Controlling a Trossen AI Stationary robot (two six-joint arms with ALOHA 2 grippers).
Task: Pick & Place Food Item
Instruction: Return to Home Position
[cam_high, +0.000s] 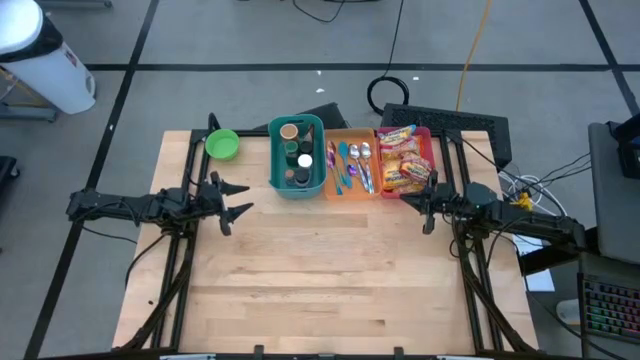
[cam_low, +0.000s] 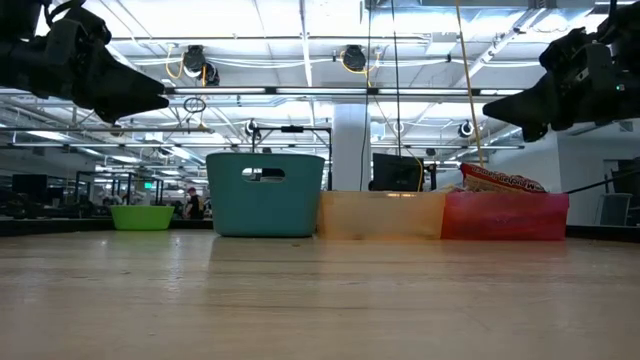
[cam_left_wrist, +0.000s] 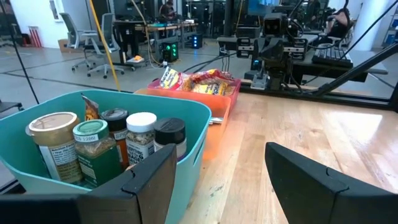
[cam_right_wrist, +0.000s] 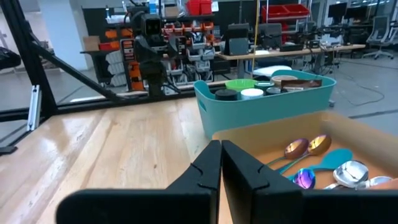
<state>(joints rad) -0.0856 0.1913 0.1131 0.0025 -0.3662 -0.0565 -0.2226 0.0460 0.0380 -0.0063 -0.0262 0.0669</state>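
A red bin (cam_high: 412, 140) at the table's far right holds several snack packets (cam_high: 403, 160); it also shows in the low view (cam_low: 505, 212) and the left wrist view (cam_left_wrist: 202, 84). My left gripper (cam_high: 236, 198) hovers open and empty above the table's left part, near the teal bin (cam_high: 297, 155). My right gripper (cam_high: 428, 205) hovers shut and empty just near of the red bin, clear of the table.
The teal bin (cam_left_wrist: 106, 146) holds several spice jars. An orange tray (cam_high: 350, 165) with spoons (cam_right_wrist: 317, 165) stands between the teal and red bins. A green bowl (cam_high: 222, 145) sits at the far left. Bare wooden tabletop (cam_high: 320, 270) lies toward the near edge.
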